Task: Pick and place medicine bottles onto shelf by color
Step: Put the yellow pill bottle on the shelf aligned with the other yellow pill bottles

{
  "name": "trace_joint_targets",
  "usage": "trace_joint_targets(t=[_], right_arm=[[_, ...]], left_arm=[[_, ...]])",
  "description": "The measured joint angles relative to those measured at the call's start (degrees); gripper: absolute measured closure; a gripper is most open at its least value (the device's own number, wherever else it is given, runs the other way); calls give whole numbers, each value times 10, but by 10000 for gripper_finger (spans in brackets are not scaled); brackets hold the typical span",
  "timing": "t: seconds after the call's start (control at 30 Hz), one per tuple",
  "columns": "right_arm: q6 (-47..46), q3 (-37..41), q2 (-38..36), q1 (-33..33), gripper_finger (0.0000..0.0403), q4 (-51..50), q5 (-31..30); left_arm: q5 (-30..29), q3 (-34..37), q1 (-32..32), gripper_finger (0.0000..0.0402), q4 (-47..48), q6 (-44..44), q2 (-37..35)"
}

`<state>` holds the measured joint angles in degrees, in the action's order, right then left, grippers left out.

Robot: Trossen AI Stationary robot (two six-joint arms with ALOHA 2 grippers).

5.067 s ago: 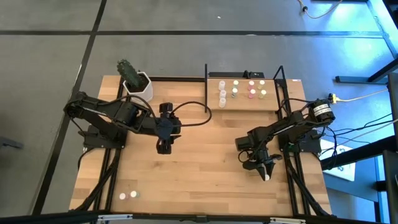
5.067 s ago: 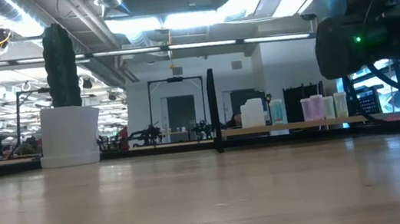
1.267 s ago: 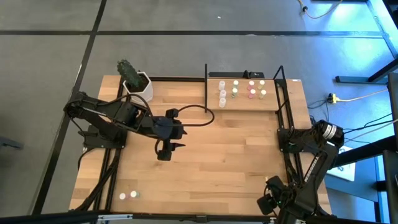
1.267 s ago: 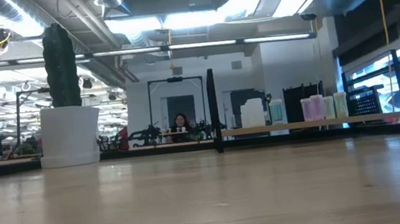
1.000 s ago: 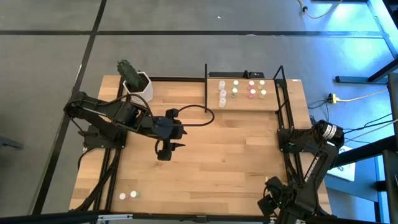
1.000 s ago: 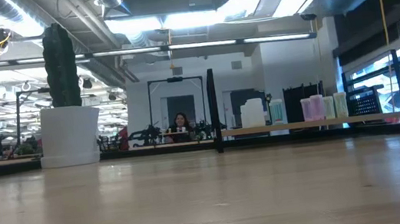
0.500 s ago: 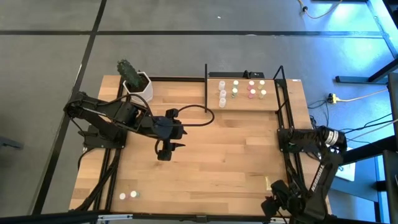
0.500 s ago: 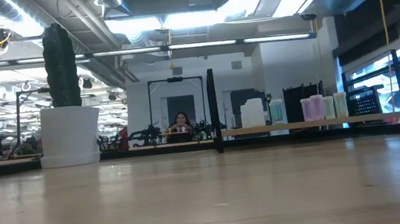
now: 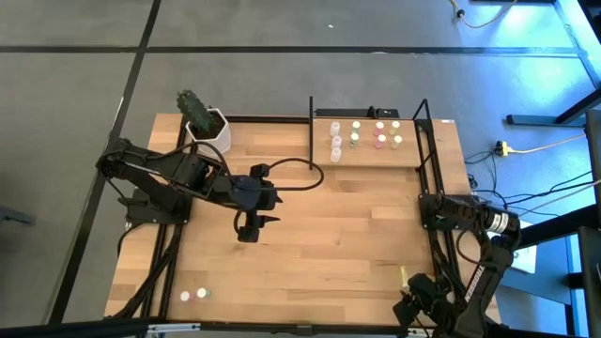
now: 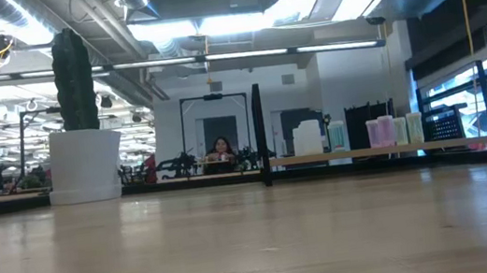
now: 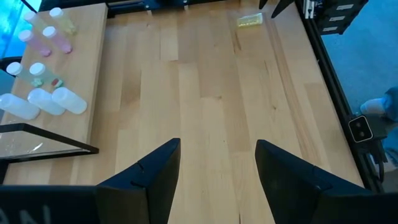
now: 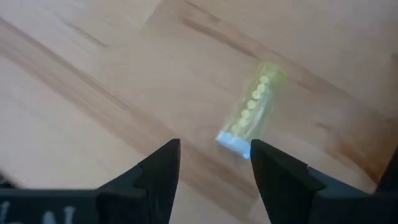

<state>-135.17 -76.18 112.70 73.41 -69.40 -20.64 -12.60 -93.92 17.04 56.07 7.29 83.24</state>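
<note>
A yellowish medicine bottle (image 12: pixel 254 111) lies on its side on the table near the right near corner (image 9: pixel 404 275), its white cap end toward my right gripper (image 12: pixel 214 163). That gripper hovers open just short of the bottle, pointing steeply down (image 9: pixel 411 293). My left gripper (image 9: pixel 246 235) waits open over the middle of the table, nothing between its fingers (image 11: pixel 217 165). The shelf (image 9: pixel 371 152) stands at the far right with several medicine bottles (image 9: pixel 357 134) upright on its board (image 11: pixel 68 74). Two white-capped bottles (image 9: pixel 193 295) stand near the left near corner.
A white plant pot (image 9: pixel 208 130) with a cactus stands at the far left. The shelf's black uprights (image 9: pixel 312 127) stand at its two ends, and a looping cable (image 9: pixel 299 174) hangs from the left arm. Bare wooden tabletop (image 9: pixel 338 225) stretches between the two arms.
My right arm has swung its elbow toward the table's near edge, and its gripper has sunk and tipped more steeply down over the near right corner. The fingers have opened wider. The yellowish bottle has gone from between them to the table.
</note>
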Motion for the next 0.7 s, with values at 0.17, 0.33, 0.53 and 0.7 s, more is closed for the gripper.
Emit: trace_joint_targets(t=[0.17, 0.33, 0.53, 0.7], right_arm=[[-13, 0, 19, 0, 205, 9, 2], [-23, 0, 22, 0, 205, 15, 12], [-22, 0, 22, 0, 205, 2, 12], [-22, 0, 22, 0, 205, 3, -15]], left_arm=[[0, 0, 0, 200, 0, 0, 0], [0, 0, 0, 200, 0, 0, 0], [0, 0, 0, 200, 0, 0, 0], [0, 0, 0, 200, 0, 0, 0]])
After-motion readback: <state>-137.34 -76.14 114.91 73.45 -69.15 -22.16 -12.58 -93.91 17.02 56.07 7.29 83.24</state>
